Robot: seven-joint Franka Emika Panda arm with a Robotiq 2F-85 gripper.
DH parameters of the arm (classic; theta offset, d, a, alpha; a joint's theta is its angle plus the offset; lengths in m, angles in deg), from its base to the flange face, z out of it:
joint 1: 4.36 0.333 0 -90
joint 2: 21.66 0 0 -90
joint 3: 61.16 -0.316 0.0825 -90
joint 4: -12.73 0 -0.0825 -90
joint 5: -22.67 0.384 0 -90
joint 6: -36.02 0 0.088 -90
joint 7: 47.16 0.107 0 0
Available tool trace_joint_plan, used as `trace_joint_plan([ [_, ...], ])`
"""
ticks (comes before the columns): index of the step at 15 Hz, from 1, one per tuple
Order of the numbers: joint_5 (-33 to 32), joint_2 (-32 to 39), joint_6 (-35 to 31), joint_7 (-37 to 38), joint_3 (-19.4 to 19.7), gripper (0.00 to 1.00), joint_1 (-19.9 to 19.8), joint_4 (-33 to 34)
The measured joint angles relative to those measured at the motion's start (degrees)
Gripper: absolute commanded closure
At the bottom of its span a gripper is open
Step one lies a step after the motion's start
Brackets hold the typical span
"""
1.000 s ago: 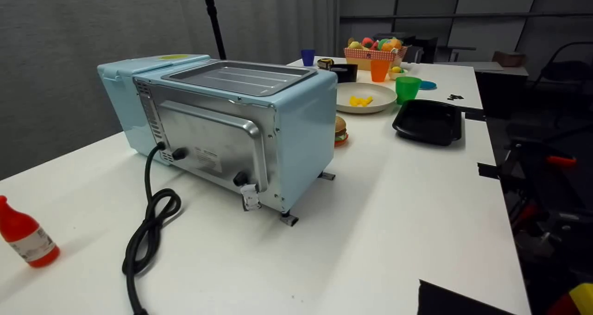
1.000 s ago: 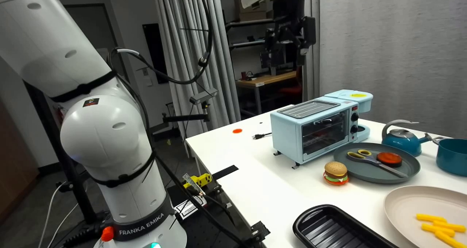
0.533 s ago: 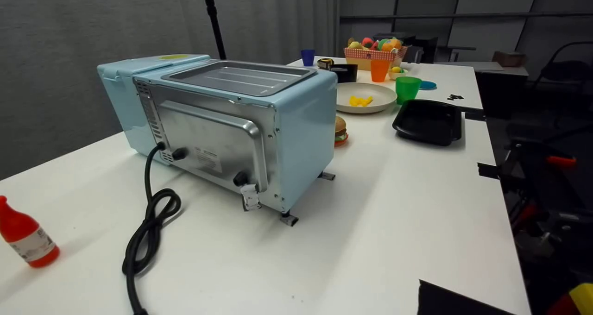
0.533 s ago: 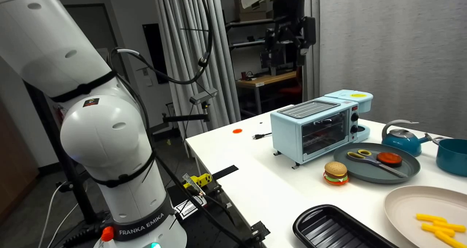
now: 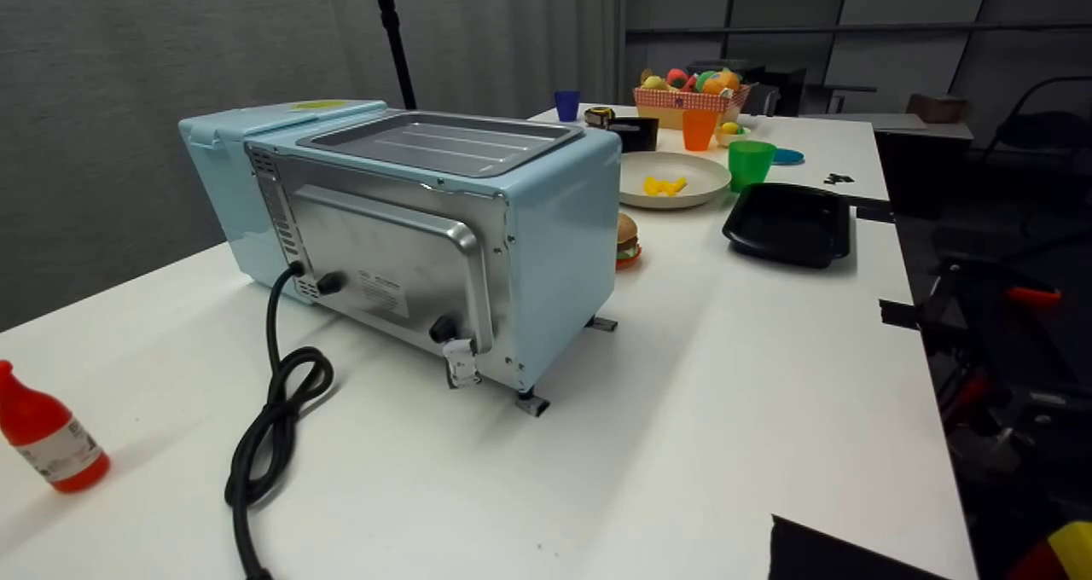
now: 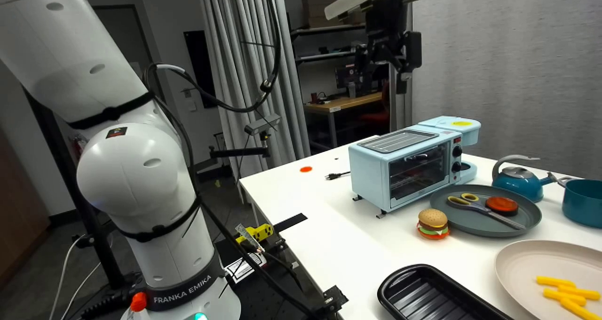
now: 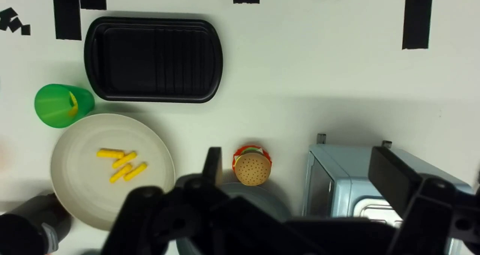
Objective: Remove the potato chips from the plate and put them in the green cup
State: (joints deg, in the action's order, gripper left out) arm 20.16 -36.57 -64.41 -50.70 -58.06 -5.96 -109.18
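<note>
In the wrist view the gripper [image 7: 300, 165] has its 2 fingers [image 7: 392, 180] spread wide, with the burger [image 7: 253, 168] and part of the toaster oven [image 7: 347, 165] seen between them. The potato chips [image 7: 124, 160], 4 yellow sticks, lie outside that gap, at 9 o'clock from the nearer finger and well apart from it. They sit close together near the middle of the plate [image 7: 86, 198]. The green cup [image 7: 48, 107] stands at the plate's 11 o'clock, right by the rim; whether the 2 touch I cannot tell. Some yellow shows within the cup's outline, too small to name. The black tray [image 7: 129, 60] lies at 1 o'clock from the plate, near it, and the burger at 3 o'clock, farther off.

In an exterior view the gripper [image 6: 383, 73] hangs high above the white table [image 6: 338, 244], at 12 o'clock from the toaster oven, and the potato chips [image 6: 581, 292] lie far lower, at about 5 o'clock from the fingers. There the burger stands just beside a gray dish [image 6: 531, 214] that bears scissors [image 6: 482, 210] and a red disk [image 6: 501, 204]. In an exterior view the green cup [image 5: 751, 166] is upright at 3 o'clock from the plate, with an orange cup [image 5: 699, 130] at 1 o'clock. In both exterior views the potato chips rest on the plate.
</note>
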Motion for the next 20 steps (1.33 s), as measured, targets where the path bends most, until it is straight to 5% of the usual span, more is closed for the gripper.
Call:
trace_joint_plan([
  [9,5.63,10.37,-12.94,1.44,6.31,0.0,-5.08,1.07],
  [20,9.12,25.32,-21.48,8.21,6.98,0.0,-6.96,9.37],
])
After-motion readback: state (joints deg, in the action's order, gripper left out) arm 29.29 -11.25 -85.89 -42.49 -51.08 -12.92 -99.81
